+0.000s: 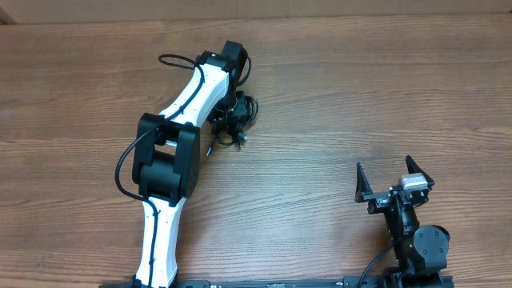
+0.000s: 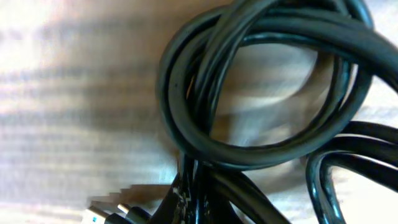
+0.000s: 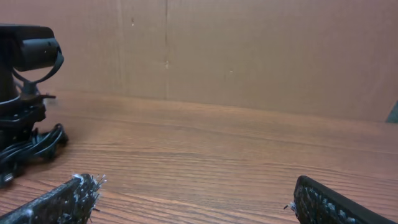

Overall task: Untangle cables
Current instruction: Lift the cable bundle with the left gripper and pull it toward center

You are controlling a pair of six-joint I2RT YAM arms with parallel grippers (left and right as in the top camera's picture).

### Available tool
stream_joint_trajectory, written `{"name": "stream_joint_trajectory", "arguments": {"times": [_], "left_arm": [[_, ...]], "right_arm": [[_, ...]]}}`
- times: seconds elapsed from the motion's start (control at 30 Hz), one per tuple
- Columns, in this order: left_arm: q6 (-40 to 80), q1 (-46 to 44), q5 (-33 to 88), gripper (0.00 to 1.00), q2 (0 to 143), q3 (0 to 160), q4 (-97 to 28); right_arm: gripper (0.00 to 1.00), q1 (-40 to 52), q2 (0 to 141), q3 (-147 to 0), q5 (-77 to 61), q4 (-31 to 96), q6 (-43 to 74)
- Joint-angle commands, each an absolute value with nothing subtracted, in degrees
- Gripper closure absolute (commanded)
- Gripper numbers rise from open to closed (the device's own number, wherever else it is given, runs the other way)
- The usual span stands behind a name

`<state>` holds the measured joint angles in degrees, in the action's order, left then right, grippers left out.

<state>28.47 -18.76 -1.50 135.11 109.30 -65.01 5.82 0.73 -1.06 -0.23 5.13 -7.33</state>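
1. Overhead: the cables (image 1: 246, 110) lie in one small dark knot on the wooden table (image 1: 360, 80), left of centre and toward the far edge.
2. Overhead: the left gripper (image 1: 229, 110) points down right onto this knot, touching its left side, and the arm's black wrist covers part of the bundle. A short cord end with a plug (image 1: 210, 147) sticks out of the knot on the near-left side.
3. Overhead: the right gripper (image 1: 390, 180) is at the near right of the table, well apart from the knot, with its two fingers spread wide and nothing between them.
4. Left wrist: the cables (image 2: 249, 158) fill most of the picture, very close to the camera. Several black strands wind into a round loop, and more strands run down to the bottom edge. A pale plug tip (image 2: 96, 214) shows at the lower left, lying on the table (image 2: 74, 93).
5. Left wrist: the fingertips show at the bottom edge, near the middle. The left gripper is closed, but whether a strand is pinched between the jaws cannot be told.
6. Right wrist: the right gripper (image 3: 193, 193) is open, its two fingertips far apart at the bottom corners, above bare table (image 3: 217, 143).
7. Right wrist: the cables (image 3: 31, 146) sit at the far left edge, well away from these fingers, directly under the left arm's black wrist (image 3: 25, 56).
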Motion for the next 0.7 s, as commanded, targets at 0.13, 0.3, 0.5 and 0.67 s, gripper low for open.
{"name": "stream_joint_trajectory", "arguments": {"times": [0.13,0.3,0.5,0.67], "left_arm": [[33.91,-23.18,-0.67,0.96,136.57,108.05,-70.70],[37.89,-28.21,-3.22,0.96,136.57,108.05,-72.16],[38.22,-34.74,-3.18,0.96,136.57,108.05,-72.27],[35.22,-38.98,-2.20,0.95,136.33,108.05,-73.25]], "right_arm": [[0.00,6.04,0.19,-0.45,-0.69,4.84,-7.38],[0.00,6.04,0.19,-0.45,-0.69,4.82,-7.38],[0.00,6.04,0.19,-0.45,-0.69,4.84,-7.38],[0.00,6.04,0.19,-0.45,-0.69,4.82,-7.38]]}}
